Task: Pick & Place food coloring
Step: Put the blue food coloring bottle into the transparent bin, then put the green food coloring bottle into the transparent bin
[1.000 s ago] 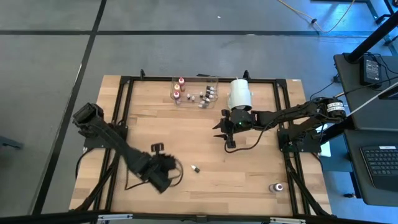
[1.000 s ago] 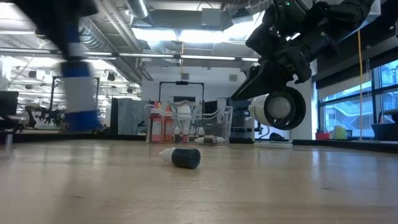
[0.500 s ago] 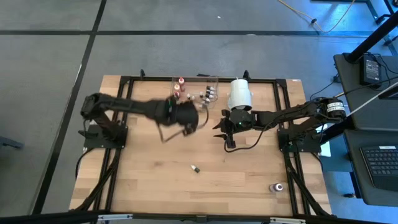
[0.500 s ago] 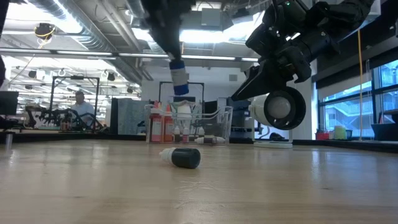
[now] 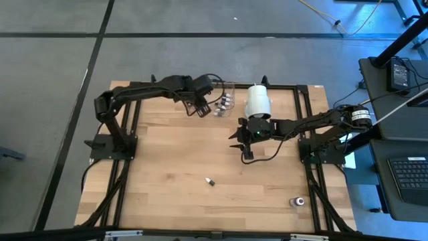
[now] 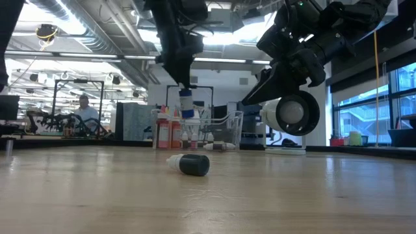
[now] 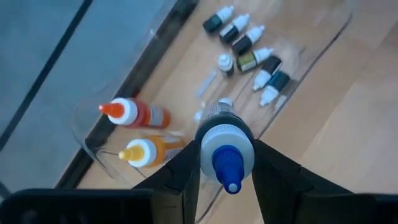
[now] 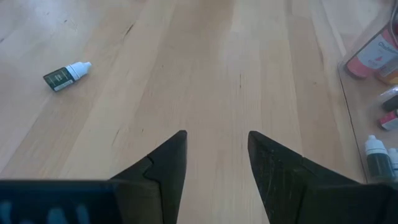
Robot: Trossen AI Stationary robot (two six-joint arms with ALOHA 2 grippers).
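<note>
- Now hanging over the clear tray (image 5: 231, 87) at the table's (image 5: 167, 174) far edge, having swung from the near side: left hand (image 7: 225, 163), clamping a blue-capped bottle (image 7: 226, 149).
- Staying put mid-table, parted and empty: right hand (image 8: 214, 146).
- Still lying on the table: dark vial (image 5: 210, 181).

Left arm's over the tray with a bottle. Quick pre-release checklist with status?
1. Grip: left gripper is shut on the blue-capped bottle, a finger on each side: ok.
2. Position: the bottle hangs above the clear tray, over its open floor between the red and orange bottles and the row of small vials: ok.
3. Height: in the low view the bottle sits near the tray's rim; clearance above its floor: cannot tell.
4. Right gripper: open, empty, parked mid-table away from the tray: ok.
5. Remaining work: a small dark vial lies on the table, plus another item near the front right edge: not ok.
</note>
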